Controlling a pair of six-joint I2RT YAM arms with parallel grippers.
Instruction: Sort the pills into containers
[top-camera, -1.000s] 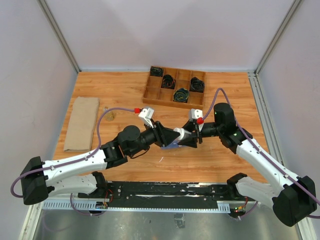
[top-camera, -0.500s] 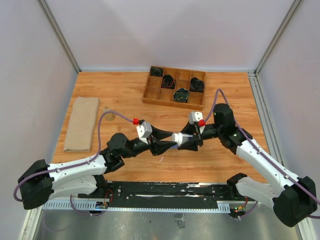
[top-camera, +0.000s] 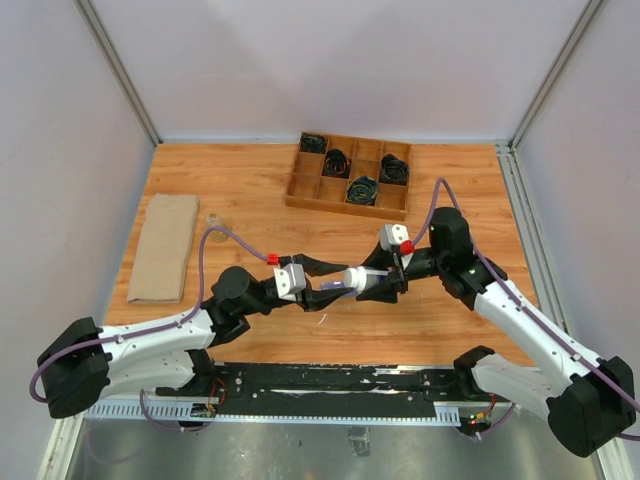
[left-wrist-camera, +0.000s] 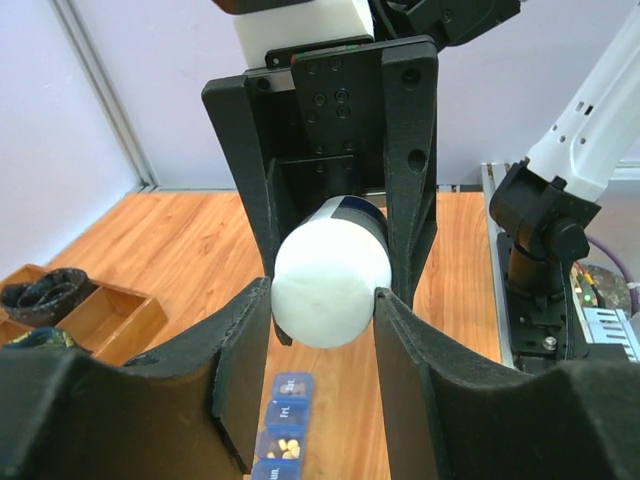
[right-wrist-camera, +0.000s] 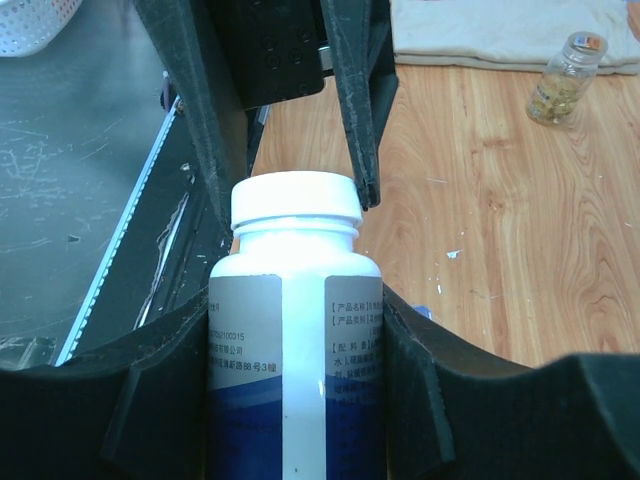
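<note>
A white pill bottle (top-camera: 366, 279) with a blue label hangs sideways above the table, and my right gripper (top-camera: 374, 283) is shut on its body (right-wrist-camera: 295, 340). The white cap (left-wrist-camera: 331, 284) points at my left gripper (top-camera: 343, 279), whose fingertips (left-wrist-camera: 258, 300) are opening on either side of it. The cap sits on the bottle. Below them on the table lie the containers (left-wrist-camera: 282, 425), a translucent-blue strip of compartments. One compartment shows yellow pills (left-wrist-camera: 288, 446). From above, the strip is mostly hidden under the grippers.
A wooden divided tray (top-camera: 345, 207) with black cables stands at the back centre. A folded tan cloth (top-camera: 165, 245) lies at the left. Beside the cloth stands a small glass vial (top-camera: 214, 222), which also shows in the right wrist view (right-wrist-camera: 564, 78).
My left arm has turned its gripper, and its fingers are still on either side of the bottle's cap. The right arm and the bottle have stayed put.
</note>
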